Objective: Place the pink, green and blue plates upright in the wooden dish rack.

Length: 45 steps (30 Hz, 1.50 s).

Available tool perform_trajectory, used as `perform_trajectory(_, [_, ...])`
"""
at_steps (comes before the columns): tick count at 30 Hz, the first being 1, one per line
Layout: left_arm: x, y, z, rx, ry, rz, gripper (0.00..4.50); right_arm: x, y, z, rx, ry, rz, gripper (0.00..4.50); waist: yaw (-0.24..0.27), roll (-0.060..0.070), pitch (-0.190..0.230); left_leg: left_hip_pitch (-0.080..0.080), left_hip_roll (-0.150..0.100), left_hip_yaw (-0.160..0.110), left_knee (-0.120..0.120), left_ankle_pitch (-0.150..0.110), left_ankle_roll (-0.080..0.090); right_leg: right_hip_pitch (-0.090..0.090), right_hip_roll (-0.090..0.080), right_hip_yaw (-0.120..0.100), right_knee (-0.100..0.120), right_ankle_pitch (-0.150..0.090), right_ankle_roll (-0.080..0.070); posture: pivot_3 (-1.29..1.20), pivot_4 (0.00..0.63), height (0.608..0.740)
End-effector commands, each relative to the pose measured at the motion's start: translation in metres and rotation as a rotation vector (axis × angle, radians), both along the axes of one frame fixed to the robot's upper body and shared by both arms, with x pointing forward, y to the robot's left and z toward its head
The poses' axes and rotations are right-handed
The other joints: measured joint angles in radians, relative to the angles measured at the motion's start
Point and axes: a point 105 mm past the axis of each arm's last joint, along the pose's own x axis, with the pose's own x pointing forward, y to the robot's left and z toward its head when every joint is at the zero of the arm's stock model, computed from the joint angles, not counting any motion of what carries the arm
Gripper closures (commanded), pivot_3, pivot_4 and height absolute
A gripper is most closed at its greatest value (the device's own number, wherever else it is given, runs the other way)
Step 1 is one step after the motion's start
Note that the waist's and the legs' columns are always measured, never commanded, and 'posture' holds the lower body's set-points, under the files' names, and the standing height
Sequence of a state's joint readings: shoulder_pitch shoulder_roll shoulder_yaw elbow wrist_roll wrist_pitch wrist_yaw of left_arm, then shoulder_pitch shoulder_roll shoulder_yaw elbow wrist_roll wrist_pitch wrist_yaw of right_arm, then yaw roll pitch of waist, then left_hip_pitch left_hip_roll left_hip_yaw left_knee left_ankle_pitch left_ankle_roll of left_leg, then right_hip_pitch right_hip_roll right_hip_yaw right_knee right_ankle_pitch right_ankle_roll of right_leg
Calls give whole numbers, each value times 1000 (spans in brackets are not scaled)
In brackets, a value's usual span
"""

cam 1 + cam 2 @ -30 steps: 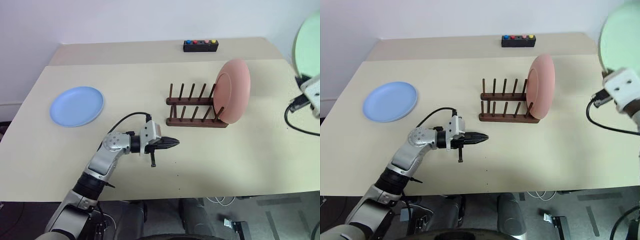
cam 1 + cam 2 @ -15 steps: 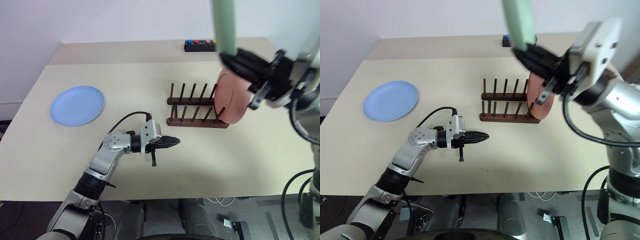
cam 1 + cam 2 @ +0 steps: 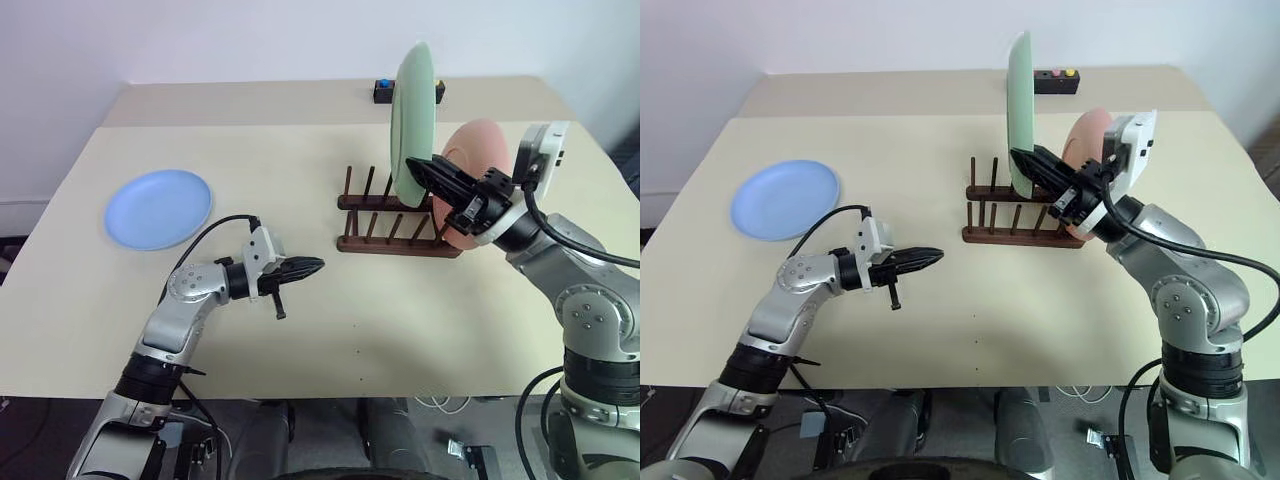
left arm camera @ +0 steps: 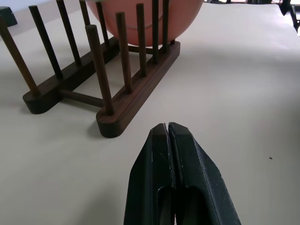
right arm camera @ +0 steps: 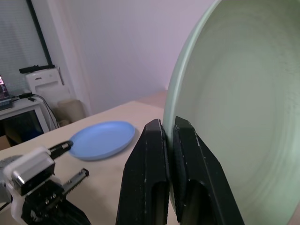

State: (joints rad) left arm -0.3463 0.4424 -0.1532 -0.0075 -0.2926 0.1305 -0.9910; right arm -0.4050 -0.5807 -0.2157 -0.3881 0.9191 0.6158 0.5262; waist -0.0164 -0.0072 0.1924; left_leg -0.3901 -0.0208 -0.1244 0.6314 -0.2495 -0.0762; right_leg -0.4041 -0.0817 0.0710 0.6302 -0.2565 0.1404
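nearest on the beige surface (image 3: 420,320), the left claw (image 3: 312,266) is clenched on nothing and points right toward the wooden dish rack (image 3: 395,214), a little apart from its near left end. the right claw (image 3: 422,170) grips the rim of the green plate (image 3: 411,124), holding it upright above the rack's pegs, with the pink plate (image 3: 478,165) standing upright in the rack's right end just behind that claw. farther left the blue plate (image 3: 158,207) lies flat on the surface, well apart from the rack, and a small black box with coloured buttons (image 3: 1060,79) sits at the far edge.
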Motion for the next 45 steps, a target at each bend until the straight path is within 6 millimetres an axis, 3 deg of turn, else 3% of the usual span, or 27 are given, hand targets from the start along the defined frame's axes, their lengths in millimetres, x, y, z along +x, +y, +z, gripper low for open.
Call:
perform_trajectory(1, [-1,3,13,-23,-39,6,4500,-3,-8,8,53,-21,-7,4464,0,0,0,0,0,0,0,0,0,0,0,0,0,0,0,0,150,740])
perform_trajectory(21, [0,-4,11,-23,-39,-10,4500,-2,-16,-15,102,90,-19,4464,-2,0,0,0,0,0,0,0,0,0,0,0,0,0,0,0,150,740])
perform_trajectory(24, [-1,-5,11,-23,-39,-11,4500,-2,-17,-15,102,87,-24,3559,-1,0,0,0,0,0,0,0,0,0,0,0,0,0,0,0,150,740])
perform_trajectory(29, [-1,-5,11,-23,-39,-13,4500,-2,-18,-14,76,71,-46,1200,-1,0,0,0,0,0,0,0,0,0,0,0,0,0,0,0,150,740])
perform_trajectory(37, [-1,-6,10,-25,-36,-14,4500,-2,-19,-6,1,5,-97,1200,-1,0,0,0,0,0,0,0,0,0,0,0,0,0,0,0,150,740])
perform_trajectory(45, [-1,-6,10,-26,-34,-16,4500,-2,-17,15,-163,-138,-177,1200,-1,0,0,0,0,0,-1,0,0,0,0,0,0,0,0,0,150,740])
